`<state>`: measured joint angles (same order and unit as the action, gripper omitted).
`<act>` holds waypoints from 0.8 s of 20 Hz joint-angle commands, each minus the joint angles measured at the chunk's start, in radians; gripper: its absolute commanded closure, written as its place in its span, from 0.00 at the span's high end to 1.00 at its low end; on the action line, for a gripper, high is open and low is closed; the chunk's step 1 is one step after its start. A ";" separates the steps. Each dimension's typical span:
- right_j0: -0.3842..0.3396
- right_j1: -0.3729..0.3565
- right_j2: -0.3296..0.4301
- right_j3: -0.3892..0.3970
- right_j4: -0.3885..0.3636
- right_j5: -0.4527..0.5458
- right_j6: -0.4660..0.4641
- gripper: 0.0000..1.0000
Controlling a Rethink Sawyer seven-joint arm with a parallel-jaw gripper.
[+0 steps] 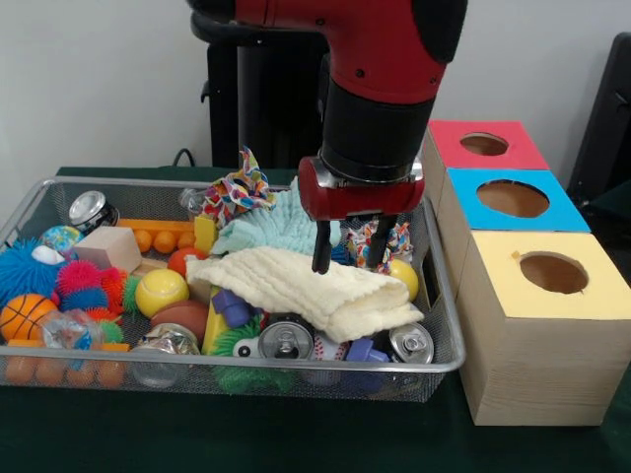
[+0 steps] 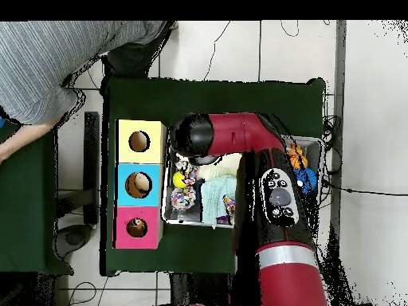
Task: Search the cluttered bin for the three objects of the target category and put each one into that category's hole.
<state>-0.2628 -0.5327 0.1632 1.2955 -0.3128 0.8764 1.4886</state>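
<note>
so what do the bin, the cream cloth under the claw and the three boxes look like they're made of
The bin looks like silver metal wire mesh: you can see through its walls. The cream cloth looks like soft ribbed knit or terry, folded and limp. The boxes look like pale unfinished wood with visible grain, their tops seemingly painted or papered red, blue and yellow.

The front view sits low and close across the table, looking down at an angle into the wire bin (image 1: 439, 296) filling the lower left of the frame, with the three boxes (image 1: 537, 325) stacked back along the right edge. The overhead view looks straight down from high up, so the green table (image 2: 239, 96) is small at centre frame. Both views share the bin (image 2: 169, 217) and the boxes (image 2: 141, 185), which stand at centre left overhead.
</note>
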 commanded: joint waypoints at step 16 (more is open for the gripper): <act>-0.004 0.148 -0.039 0.000 0.041 -0.138 0.199 1.00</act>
<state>-0.2597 -0.4513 0.1218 1.2397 -0.2812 0.8655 1.4886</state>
